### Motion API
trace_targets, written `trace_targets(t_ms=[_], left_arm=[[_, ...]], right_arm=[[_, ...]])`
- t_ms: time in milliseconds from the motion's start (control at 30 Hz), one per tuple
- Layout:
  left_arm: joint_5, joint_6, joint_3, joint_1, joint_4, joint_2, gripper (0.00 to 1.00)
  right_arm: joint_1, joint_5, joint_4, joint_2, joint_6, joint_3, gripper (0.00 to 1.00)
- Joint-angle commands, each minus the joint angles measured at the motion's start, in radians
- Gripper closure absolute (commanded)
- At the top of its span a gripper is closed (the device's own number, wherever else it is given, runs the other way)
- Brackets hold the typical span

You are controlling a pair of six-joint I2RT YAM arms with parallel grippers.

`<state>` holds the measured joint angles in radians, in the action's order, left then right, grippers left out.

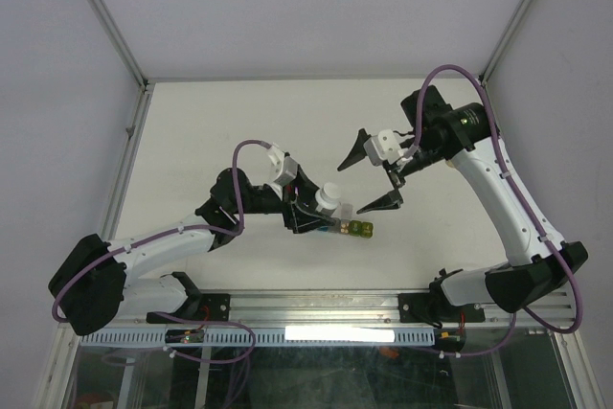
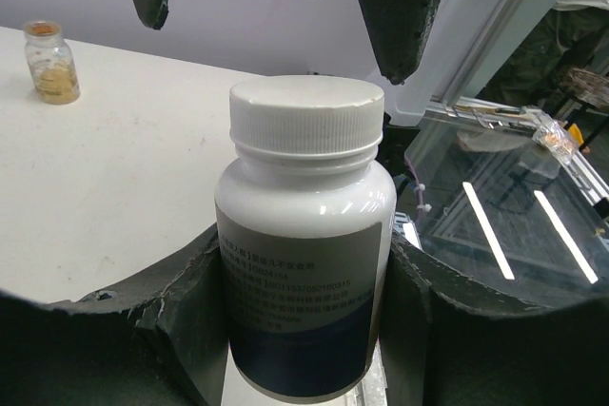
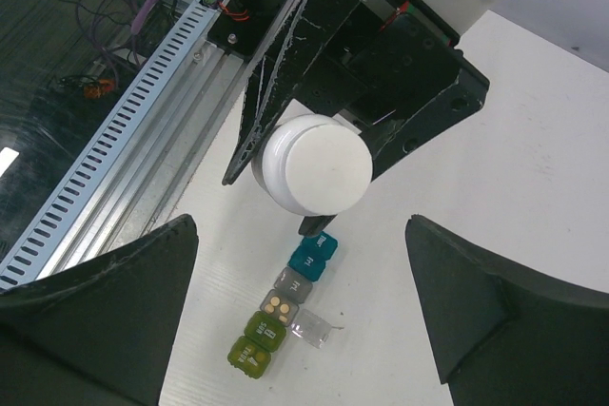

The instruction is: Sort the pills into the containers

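My left gripper [image 1: 321, 206] is shut on a white-capped bottle [image 1: 329, 195] with a dark label and holds it upright; it fills the left wrist view [image 2: 304, 235]. The containers [image 3: 281, 303] are a strip of teal, grey, green and yellow-green cubes lying just in front of the bottle, also seen from above [image 1: 351, 228]; its blue end is partly hidden by my left gripper in the top view. One grey compartment [image 3: 276, 308] stands open with its clear lid [image 3: 315, 330] swung aside and small tan pills inside. My right gripper [image 1: 351, 189] is open and empty, hovering above the bottle cap [image 3: 317, 165] and the strip.
A small amber bottle [image 2: 52, 62] stands on the white table [image 1: 239, 131] beyond the left gripper. A slotted aluminium rail [image 3: 124, 130] runs along the table's near edge. Grey walls enclose the table on the left, back and right.
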<state>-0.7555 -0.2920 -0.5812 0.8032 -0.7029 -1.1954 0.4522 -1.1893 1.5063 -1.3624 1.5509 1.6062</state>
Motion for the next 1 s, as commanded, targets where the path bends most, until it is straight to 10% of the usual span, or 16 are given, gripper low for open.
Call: trace_targets(t_ms=[0,967], left_arm=[[-0.064,-0.038,-0.069,-0.01,0.017,-0.02,1.0],[-0.119,-0.03,-0.108,-0.009,0.057,-0.052,1.0]], right_arm=[[0.02,-0.015,-0.012,0.007,0.006,0.012,0.09],[0.118,0.067,-0.161,-0.016,-0.214,-0.023,0.46]])
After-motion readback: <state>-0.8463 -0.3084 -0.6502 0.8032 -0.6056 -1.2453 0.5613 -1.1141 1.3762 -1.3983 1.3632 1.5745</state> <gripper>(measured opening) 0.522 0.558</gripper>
